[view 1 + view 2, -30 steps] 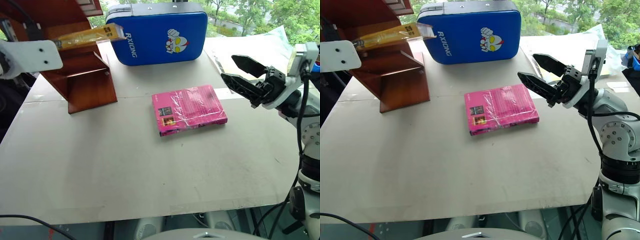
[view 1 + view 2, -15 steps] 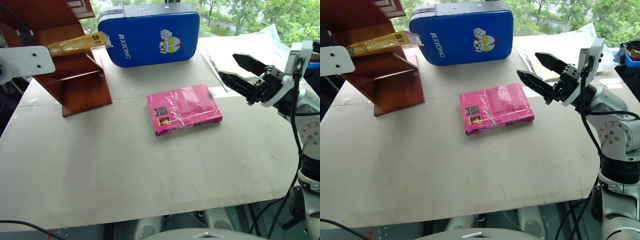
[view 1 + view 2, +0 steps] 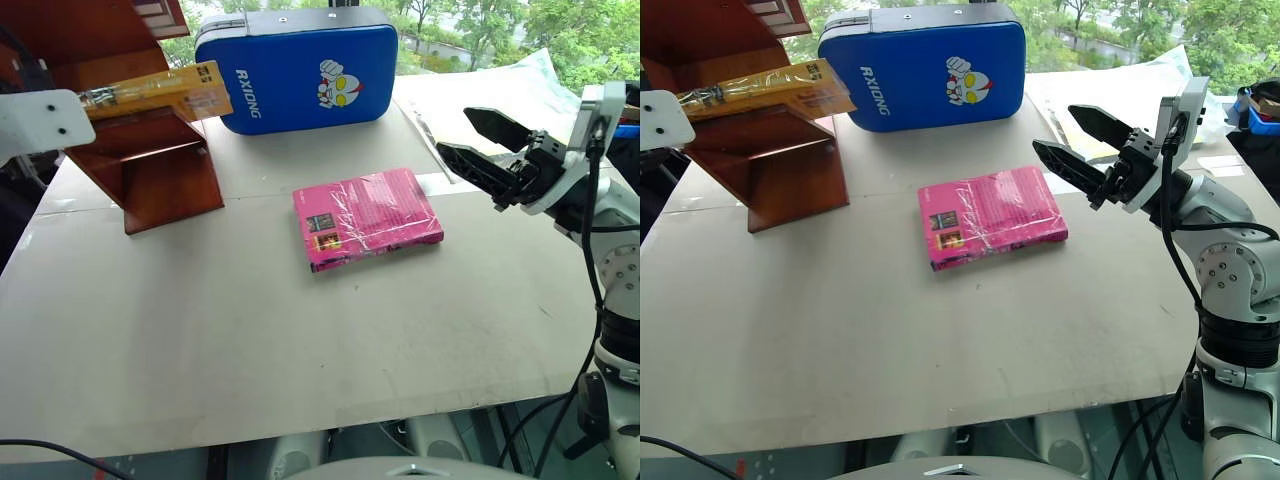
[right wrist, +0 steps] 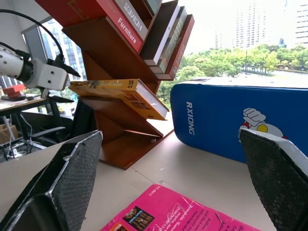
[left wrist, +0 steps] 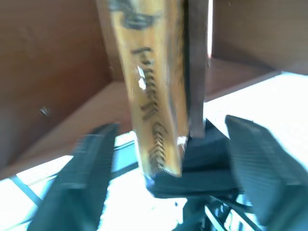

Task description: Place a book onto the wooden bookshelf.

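Yellow-orange book [image 3: 762,89] on wooden bookshelf [image 3: 770,150], one pink book [image 3: 990,216]

White and grey arm shells, black cables along the right arm, black ridged fingers on the right tool [image 3: 478,140].

Yellow-orange book [image 3: 765,88] lies tilted on the wooden bookshelf [image 3: 770,150].

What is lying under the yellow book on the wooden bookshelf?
The book lies on a slanted panel of the wooden bookshelf, one end jutting past the edge. Below is an open compartment. The book hides the panel's top surface.
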